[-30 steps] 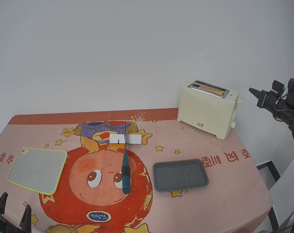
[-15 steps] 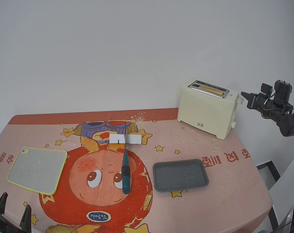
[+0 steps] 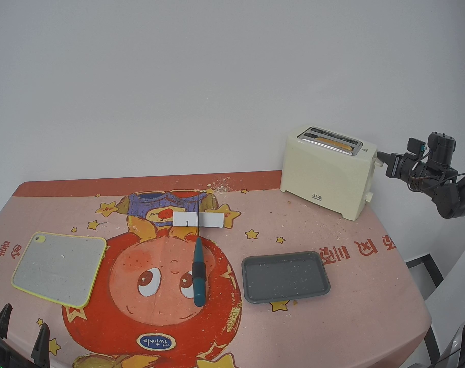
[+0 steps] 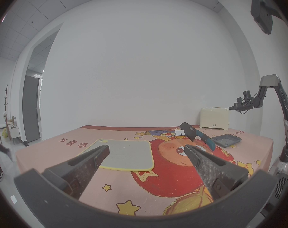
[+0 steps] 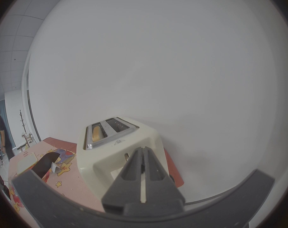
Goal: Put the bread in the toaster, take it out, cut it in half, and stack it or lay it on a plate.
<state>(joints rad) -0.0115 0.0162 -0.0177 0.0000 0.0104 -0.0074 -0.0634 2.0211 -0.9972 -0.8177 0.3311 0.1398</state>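
Bread [image 3: 334, 142] sits in the toaster's slot nearer to the robot, and only its top edge is visible. Its long axis follows the slot, toward the toaster's right end.

At the near left corner of the table, the left gripper [image 3: 26, 317] hangs low with its fingers spread wide and holding nothing. Just beyond it lies the cutting board [image 3: 58, 268]. The knife [image 3: 198, 274] lies near the middle of the table, handle toward the robot, and a grey tray [image 3: 285, 277] is to its right. Behind the tray stands the toaster [image 3: 327, 180], near the wall.

The right gripper [image 3: 381, 155] has its fingers pressed together on nothing, and its tip is at the toaster's right end, right at the lever knob [image 3: 377, 162]. This arm is much the nearer one. I think the lever is the step in hand, and the bread lies to the left of the fingertips and a little higher.
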